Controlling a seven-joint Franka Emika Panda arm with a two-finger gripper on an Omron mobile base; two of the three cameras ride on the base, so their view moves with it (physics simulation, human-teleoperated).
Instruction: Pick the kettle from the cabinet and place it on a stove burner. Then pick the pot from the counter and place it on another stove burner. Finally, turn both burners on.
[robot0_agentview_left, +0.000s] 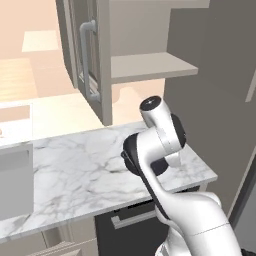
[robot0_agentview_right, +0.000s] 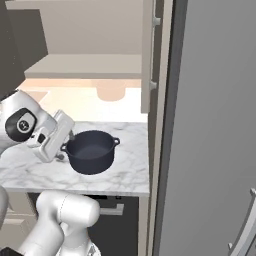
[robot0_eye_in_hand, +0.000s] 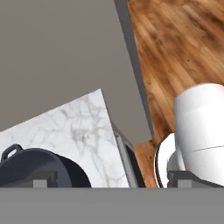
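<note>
Tool (robot0_eye_in_hand: 111, 180) spread wide, holding nothing, just beside pot (robot0_agentview_right: 91, 151) on counter (robot0_agentview_right: 125, 172). No legible writing.

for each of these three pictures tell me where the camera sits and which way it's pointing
Left base view: behind the arm's left, looking forward and down at the counter and open cabinet; arm at lower right.
Right base view: behind the arm's right, on the pot; gripper beside it.
Hand view: on the hand, looking along the open fingers.
All three share the counter; right base and hand views share the pot.
</note>
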